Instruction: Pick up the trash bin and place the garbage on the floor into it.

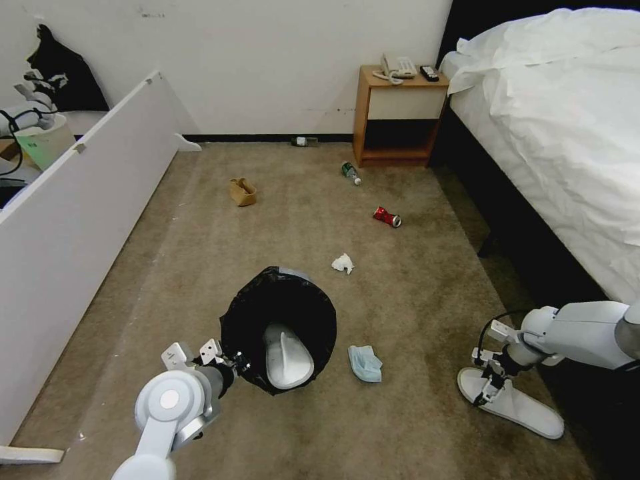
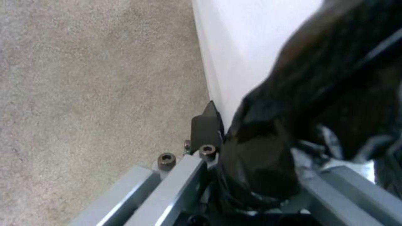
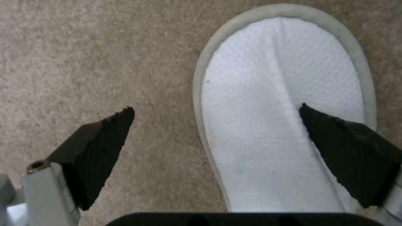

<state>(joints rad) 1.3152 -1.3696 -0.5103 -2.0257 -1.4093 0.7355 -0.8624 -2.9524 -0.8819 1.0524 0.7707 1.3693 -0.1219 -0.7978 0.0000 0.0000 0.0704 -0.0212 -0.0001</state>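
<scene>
Holding the trash bin [image 1: 279, 330] up off the floor [image 1: 413, 300] with the left gripper [image 1: 230, 363], fingers clamped on the black-bagged rim at the near left side, bin tilting with its mouth facing up toward the head camera and one white slipper [image 1: 288, 357] already lying inside. In the left wrist view, pinching bag and white bin wall [image 2: 238, 47] between the fingers [image 2: 205, 128], carpet below. Hanging low at the near right, the right gripper [image 1: 485, 387] with fingers spread apart, straddling the edge of the second white slipper [image 1: 513, 402] lying flat on the carpet beside the bed [image 1: 560, 133]; in the right wrist view, one finger [image 3: 105, 150] sitting over bare carpet, the other over the slipper's [image 3: 272, 125] white upper, contact unclear. Lying just right of the bin, a blue face mask [image 1: 365, 363]. Sitting a little farther out, a crumpled white tissue [image 1: 343, 263]. Lying beyond that, a red can [image 1: 387, 216] on its side. Farther still, a brown paper bag [image 1: 243, 192] to the left and a green-labelled bottle [image 1: 351, 173] near the wooden nightstand [image 1: 399, 117]. Lying against the far wall, another bottle [image 1: 305, 141]. Standing along the left, a white panel [image 1: 80, 227].
</scene>
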